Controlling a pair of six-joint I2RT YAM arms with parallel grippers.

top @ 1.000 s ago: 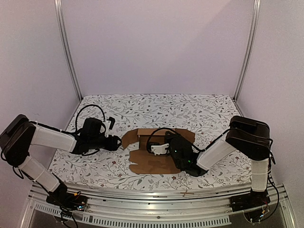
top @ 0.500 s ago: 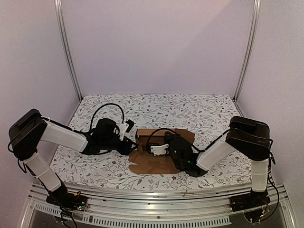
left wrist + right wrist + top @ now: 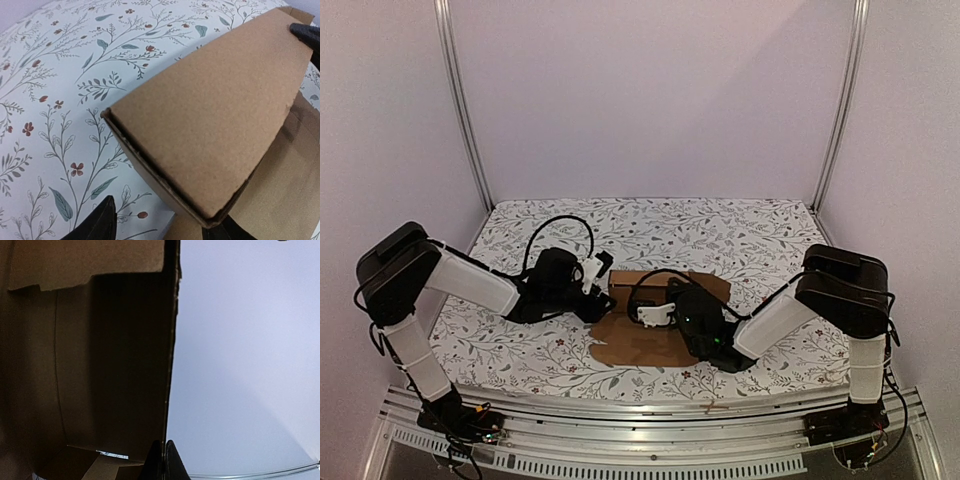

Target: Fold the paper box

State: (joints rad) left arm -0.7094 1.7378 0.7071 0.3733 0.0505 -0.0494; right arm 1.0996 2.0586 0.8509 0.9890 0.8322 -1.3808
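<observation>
- Cardboard box [image 3: 650, 342] is lying half-folded mid-table [image 3: 720, 225]: light and thin, probably creasing easily.
- Left gripper [image 3: 160, 222] is straddling its raised left wall, jaws spread; that looks the best hold.
- Right gripper [image 3: 163, 457], jaws pressed together, is touching a wall edge.

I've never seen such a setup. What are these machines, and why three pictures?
The left arm and right arm are robots bolted at the near edge. The wide picture looks down from above and behind; the other two come from cameras on each wrist. On the flowered tablecloth lies a brown paper box, partly folded, one wall raised. The right tool is shut, pinching that wall's edge. The left tool is open, its fingers either side of the wall's end.
</observation>
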